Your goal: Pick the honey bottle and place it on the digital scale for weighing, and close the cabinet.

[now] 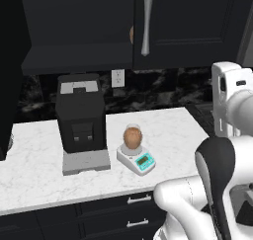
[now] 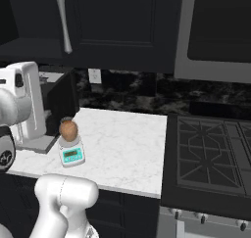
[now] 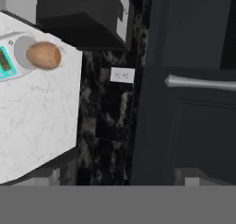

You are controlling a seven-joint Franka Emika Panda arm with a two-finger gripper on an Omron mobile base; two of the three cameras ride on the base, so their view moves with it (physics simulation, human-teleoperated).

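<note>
— Ahead of the gripper (image 3: 191,179): jaws spread wide, holding nothing; cabinet (image 3: 193,126) door and its silver handle (image 3: 203,83) just beyond.

— Honey bottle (image 1: 132,137)?

— Upright on the digital scale (image 1: 137,159), on white marble counter (image 1: 168,130), beside the coffee machine (image 1: 80,120). Stove (image 2: 211,154) right; black veined backsplash (image 1: 158,86) behind.

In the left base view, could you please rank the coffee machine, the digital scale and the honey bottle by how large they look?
1. Coffee machine, clearly largest.
2. Digital scale.
3. Honey bottle, standing on the scale, smallest.
</note>
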